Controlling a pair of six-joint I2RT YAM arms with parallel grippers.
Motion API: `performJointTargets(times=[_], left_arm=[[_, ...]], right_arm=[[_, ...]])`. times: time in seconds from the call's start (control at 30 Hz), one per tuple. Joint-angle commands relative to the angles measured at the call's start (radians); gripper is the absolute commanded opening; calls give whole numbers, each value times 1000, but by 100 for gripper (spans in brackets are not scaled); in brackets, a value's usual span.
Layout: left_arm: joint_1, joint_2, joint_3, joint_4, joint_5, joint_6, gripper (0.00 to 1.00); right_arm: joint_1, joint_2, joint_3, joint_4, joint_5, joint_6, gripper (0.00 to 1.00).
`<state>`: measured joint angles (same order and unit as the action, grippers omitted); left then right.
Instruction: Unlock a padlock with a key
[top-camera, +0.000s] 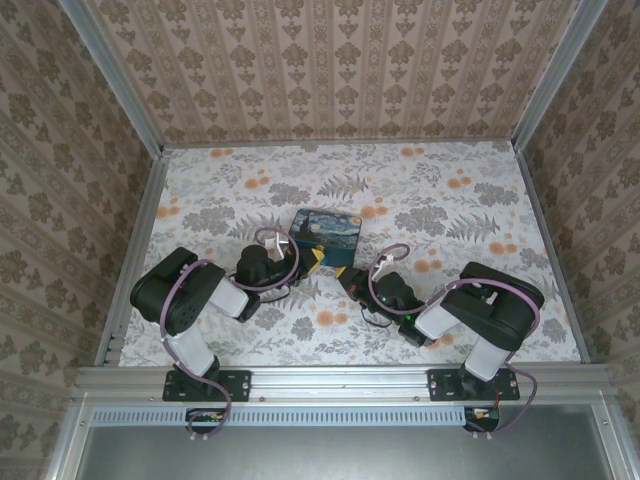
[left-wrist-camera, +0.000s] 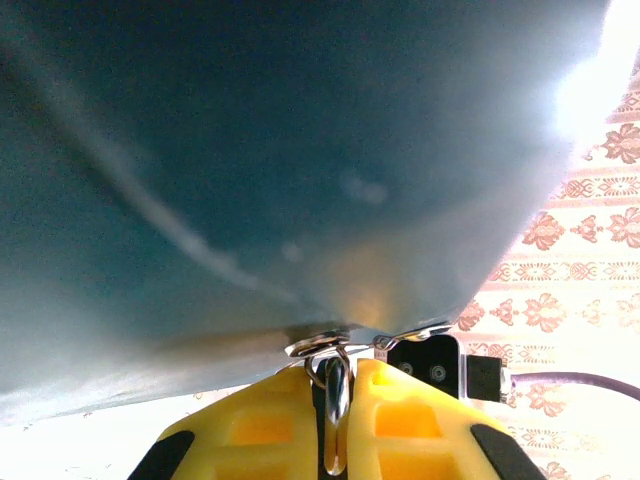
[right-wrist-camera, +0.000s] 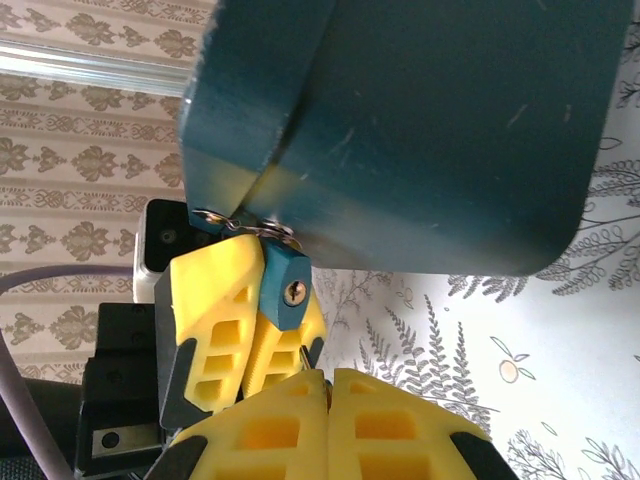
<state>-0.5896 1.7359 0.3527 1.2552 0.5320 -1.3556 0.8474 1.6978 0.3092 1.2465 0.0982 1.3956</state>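
Observation:
In the right wrist view the small blue padlock hangs from the metal hasp rings of the dark blue box, its keyhole facing the camera. My left gripper is shut on the padlock's shackle. In the left wrist view its yellow fingers pinch the padlock's shiny metal under the box. My right gripper is shut on the key. Only the key's thin dark tip shows, just below the keyhole and apart from it. From above, the left gripper and the right gripper meet at the box's near edge.
The painted box lies mid-table on the floral cloth. Patterned walls and aluminium rails close in the table on three sides. Both arms' cables loop near the box.

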Motion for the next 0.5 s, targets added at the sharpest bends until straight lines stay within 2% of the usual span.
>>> performJointTargets(times=[0.0, 0.47], left_arm=[[-9, -36, 15, 21, 22, -4, 0], [-10, -36, 15, 21, 25, -2, 0]], right_arm=[[3, 22, 25, 1, 15, 14, 0], [-20, 44, 51, -11, -3, 16, 0]])
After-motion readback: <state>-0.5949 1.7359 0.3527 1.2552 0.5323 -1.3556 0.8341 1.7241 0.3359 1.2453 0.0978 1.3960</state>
